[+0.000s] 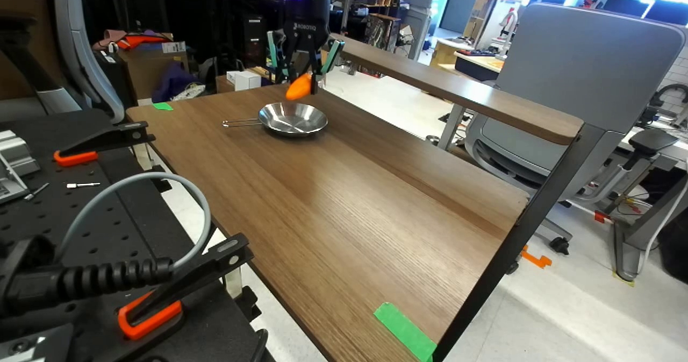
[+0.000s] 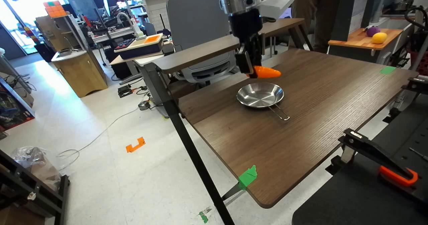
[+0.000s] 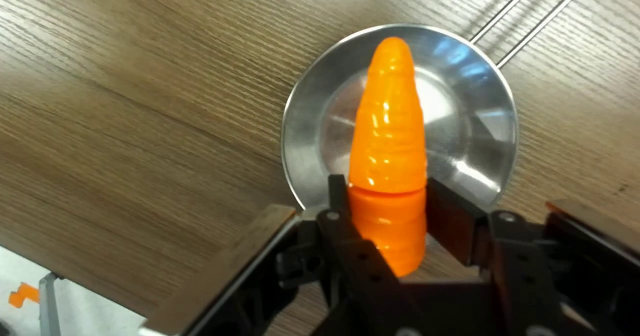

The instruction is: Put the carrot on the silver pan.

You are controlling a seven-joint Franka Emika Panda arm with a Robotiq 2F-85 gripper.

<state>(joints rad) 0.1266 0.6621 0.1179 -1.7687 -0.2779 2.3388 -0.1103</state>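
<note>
Probably light, stiff and slick, the carrot (image 3: 388,146) seems best held where my jaws pinch it, near its thick six-o'clock end in the wrist view.

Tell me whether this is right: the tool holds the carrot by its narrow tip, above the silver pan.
The end named is wrong: the wrist view shows the tool gripping the carrot near its thick end, not by the narrow tip. It is indeed held above the silver pan.
</note>
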